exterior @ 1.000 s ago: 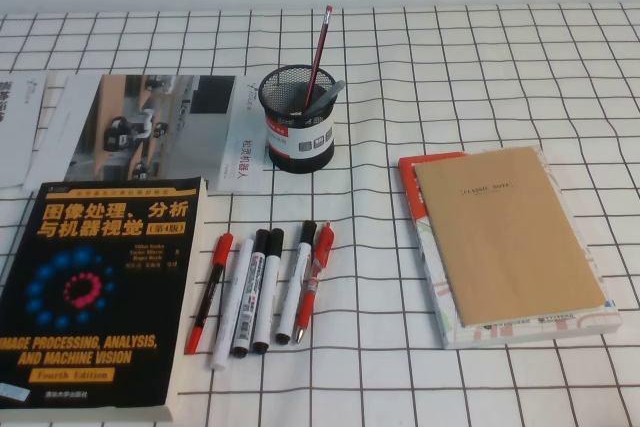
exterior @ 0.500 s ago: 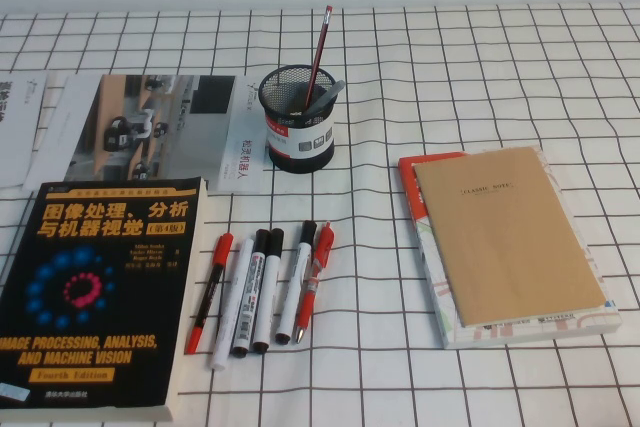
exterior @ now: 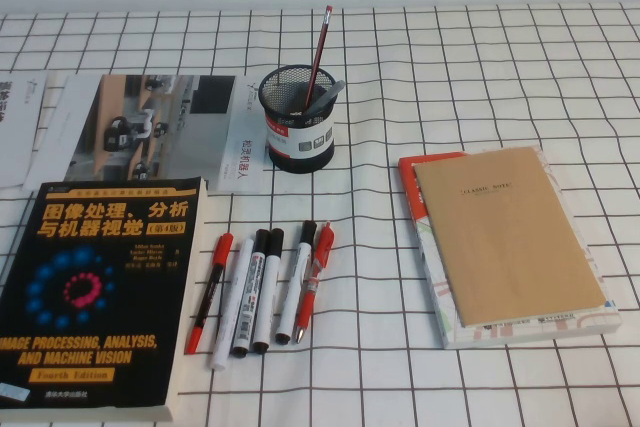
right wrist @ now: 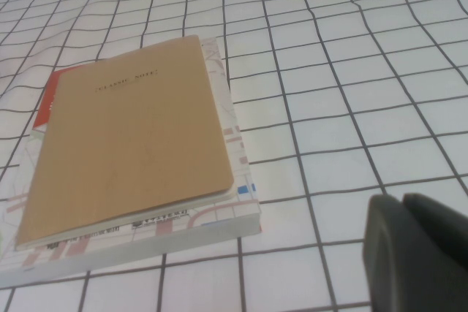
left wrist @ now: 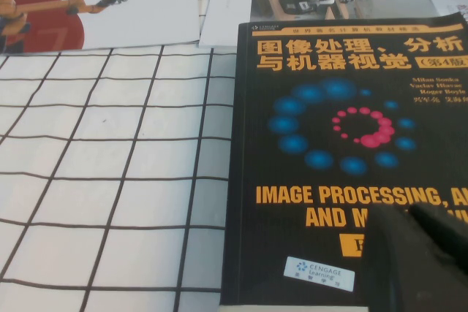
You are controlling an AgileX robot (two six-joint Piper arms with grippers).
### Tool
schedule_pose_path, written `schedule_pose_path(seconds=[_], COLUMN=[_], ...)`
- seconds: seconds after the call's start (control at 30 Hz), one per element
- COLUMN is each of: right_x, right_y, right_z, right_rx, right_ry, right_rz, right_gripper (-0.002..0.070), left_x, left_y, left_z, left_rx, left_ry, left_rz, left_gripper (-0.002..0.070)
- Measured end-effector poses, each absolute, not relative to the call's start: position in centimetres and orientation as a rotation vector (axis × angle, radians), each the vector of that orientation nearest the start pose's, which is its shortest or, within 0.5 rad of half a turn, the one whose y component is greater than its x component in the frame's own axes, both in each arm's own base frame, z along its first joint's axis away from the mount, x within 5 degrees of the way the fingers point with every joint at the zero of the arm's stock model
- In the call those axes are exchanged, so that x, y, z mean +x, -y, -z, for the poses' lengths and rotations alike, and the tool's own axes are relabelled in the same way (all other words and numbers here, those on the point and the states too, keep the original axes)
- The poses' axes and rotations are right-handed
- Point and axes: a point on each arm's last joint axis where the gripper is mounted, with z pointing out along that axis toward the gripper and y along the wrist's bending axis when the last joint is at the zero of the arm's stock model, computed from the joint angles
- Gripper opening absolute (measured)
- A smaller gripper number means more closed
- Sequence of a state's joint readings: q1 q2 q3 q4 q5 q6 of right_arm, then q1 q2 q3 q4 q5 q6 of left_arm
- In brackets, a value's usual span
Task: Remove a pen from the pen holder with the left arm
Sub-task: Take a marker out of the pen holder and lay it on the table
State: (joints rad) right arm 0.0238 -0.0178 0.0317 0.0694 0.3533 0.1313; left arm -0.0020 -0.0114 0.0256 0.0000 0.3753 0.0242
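The black pen holder [exterior: 297, 117] stands toward the table's [exterior: 480, 57] far edge, a red pencil [exterior: 320, 47] and grey pen [exterior: 326, 97] inside. The left gripper [left wrist: 413, 217] hangs pinched together over the black book [left wrist: 329, 144]. The right gripper [right wrist: 409, 210] hangs beside the brown notebook [right wrist: 124, 129]; apart or together, I cannot tell.

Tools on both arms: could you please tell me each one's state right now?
Left tool: closed, empty, above the black book.
Right tool: cannot be told; near the notebook.

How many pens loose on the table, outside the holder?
6, in a row between textbook and notebook: red pen, white marker, black marker, second black marker, white pen, red gel pen.
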Motion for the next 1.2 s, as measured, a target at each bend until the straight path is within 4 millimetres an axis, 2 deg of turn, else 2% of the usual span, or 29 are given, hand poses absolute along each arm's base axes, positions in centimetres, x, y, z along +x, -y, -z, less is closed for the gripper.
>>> schedule_pose_path(seconds=[1.07,1.2], right_x=[5.28,5.28], right_y=[-0.34,-0.34], right_z=[-17.17,-17.17], right_rx=[0.143,0.143], right_ry=[-1.848,-1.848], right_rz=[-0.176,-0.176], right_gripper=[-0.0017,-0.0016], left_x=[5.25,5.33], left_y=[0.01,0.39], left_z=[-17.14,-17.45], left_rx=[0.025,-0.062], left_ry=[-1.873,-1.838], left_rz=[-0.015,0.112], left_gripper=[-0.0001,-0.0001])
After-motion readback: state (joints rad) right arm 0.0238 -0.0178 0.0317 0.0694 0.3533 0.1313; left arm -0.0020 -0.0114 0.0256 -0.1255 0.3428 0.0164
